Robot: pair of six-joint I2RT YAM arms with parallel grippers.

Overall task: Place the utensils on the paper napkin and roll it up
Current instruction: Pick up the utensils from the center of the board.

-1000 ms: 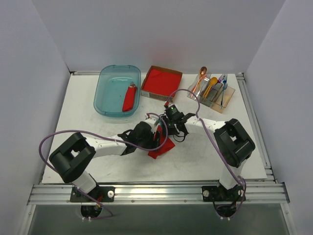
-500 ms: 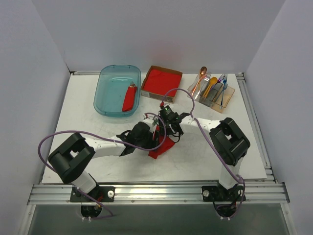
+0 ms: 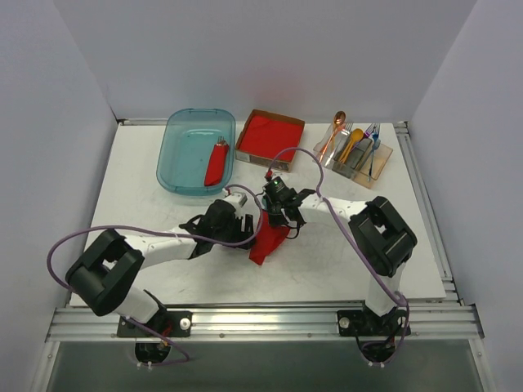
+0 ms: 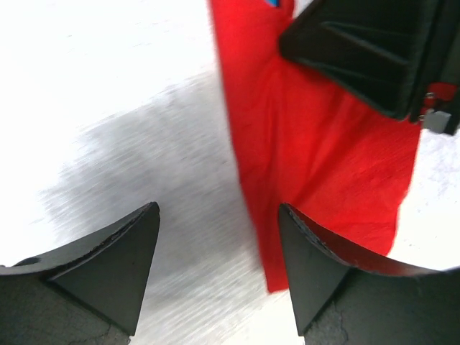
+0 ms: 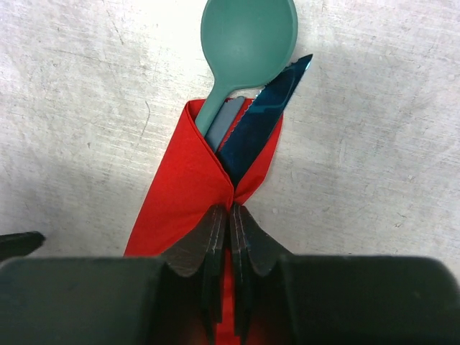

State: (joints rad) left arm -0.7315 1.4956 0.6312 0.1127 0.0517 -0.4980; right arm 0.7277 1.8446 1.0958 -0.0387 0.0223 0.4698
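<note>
The red paper napkin lies folded into a narrow strip around the utensils. A teal spoon and a blue serrated piece stick out of its far end. My right gripper is shut on the napkin, pinching the two folded edges together just behind the utensils. In the top view the napkin lies mid-table with the right gripper on its upper end. My left gripper is open just left of the napkin, bare table between its fingers, its right finger at the napkin's lower corner.
A teal tub at the back left holds a red roll. Beside it stands a cardboard tray with a red stack. A clear holder at the back right carries an orange spoon and other cutlery.
The right gripper has closed onto the napkin's folded edges. The left gripper has drawn back to the left, off the napkin, which is now a narrower strip.
</note>
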